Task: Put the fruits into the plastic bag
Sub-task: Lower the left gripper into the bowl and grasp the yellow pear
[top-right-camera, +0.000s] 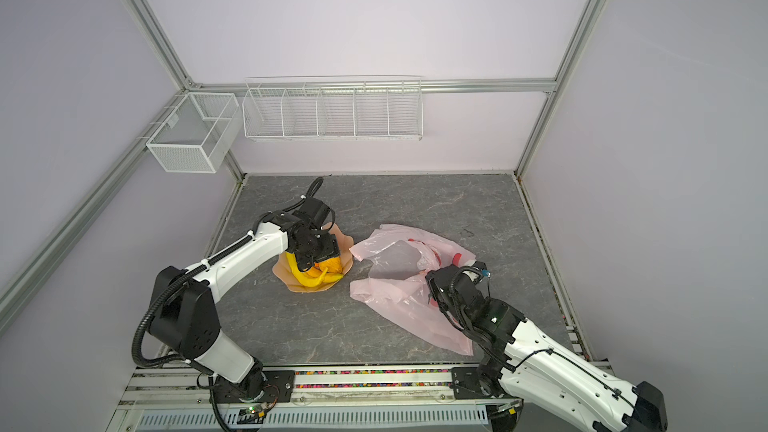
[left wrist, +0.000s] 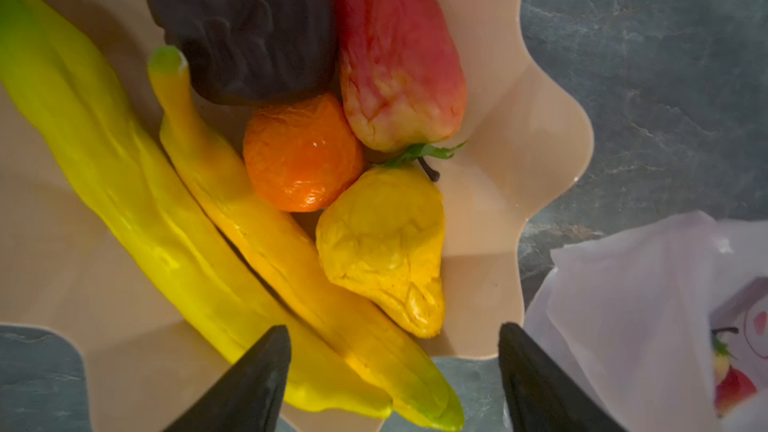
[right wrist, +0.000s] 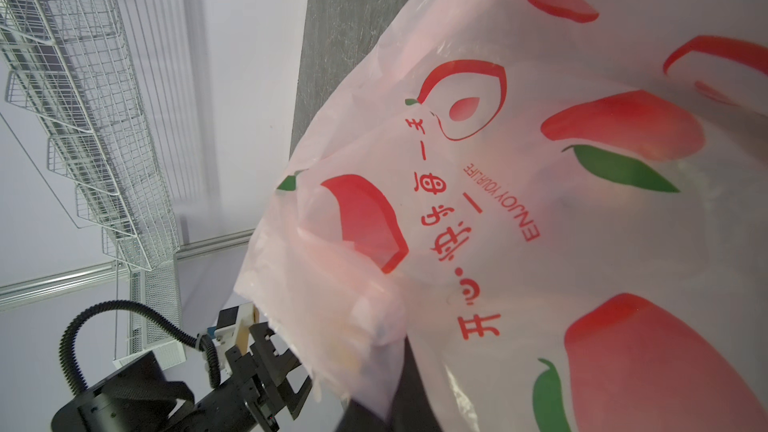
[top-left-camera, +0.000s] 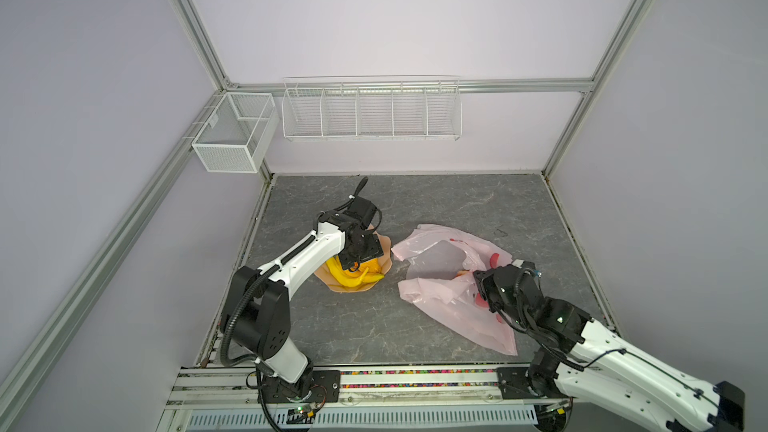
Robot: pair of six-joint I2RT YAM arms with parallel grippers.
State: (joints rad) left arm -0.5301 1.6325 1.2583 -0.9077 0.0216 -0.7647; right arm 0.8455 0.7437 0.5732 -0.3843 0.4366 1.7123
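With my left end effector (left wrist: 394, 328) open above the fruits (left wrist: 303, 151) in the dish (left wrist: 519, 160), I should centre on 1 banana (left wrist: 291, 268), my right end effector (top-left-camera: 482, 280) pinching the plastic bag (top-left-camera: 419, 288) beside the dish.

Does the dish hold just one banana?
No, a greenish banana and a deeper yellow banana lie side by side in the dish in the left wrist view.

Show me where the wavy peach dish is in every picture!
In a top view: the dish, left of centre.
In a top view: the dish, left of centre.
Left wrist: the dish fills most of the picture.
Right wrist: not in it.
Shared landmark: the plastic bag, in all four, beside the dish where both show.
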